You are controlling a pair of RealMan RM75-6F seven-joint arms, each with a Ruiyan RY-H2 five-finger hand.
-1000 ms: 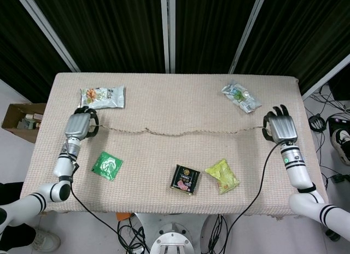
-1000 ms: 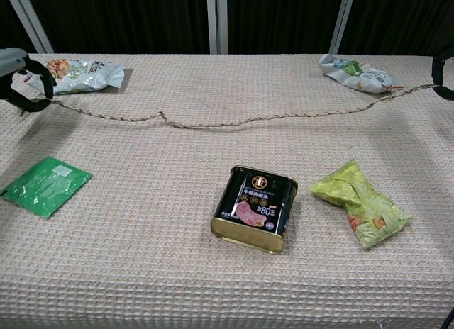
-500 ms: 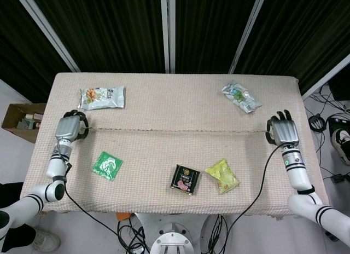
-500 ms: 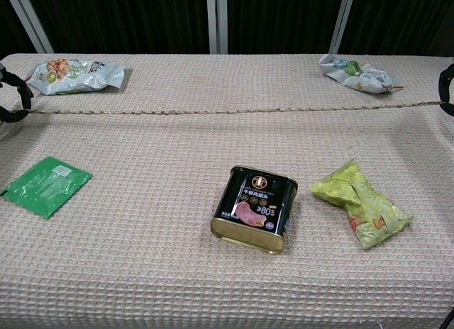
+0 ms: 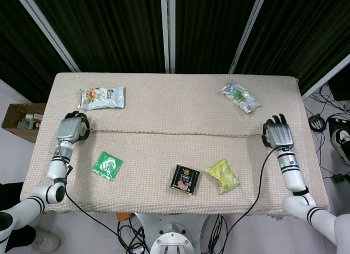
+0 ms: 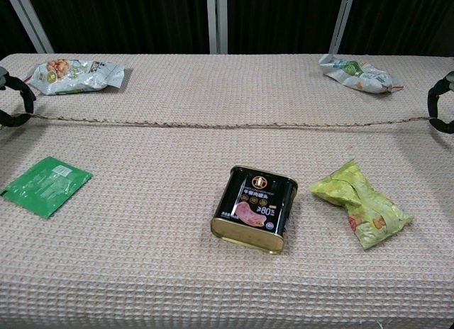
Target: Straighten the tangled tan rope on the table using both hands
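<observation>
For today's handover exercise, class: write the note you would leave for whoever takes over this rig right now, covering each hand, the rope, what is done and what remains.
Left hand: grips the rope's left end near the table's left edge.
Right hand: grips the right end near the right edge.
Tan rope: stretched in a nearly straight line across the table, between the far snack bags and the near tin and packets.
Done: tangle pulled out.
Left: probably just release both ends.

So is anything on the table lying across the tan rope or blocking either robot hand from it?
Nothing visible does. The tan braided rope runs clear between the left robot hand and right robot hand, each holding an end; all packets lie apart from it.
</observation>
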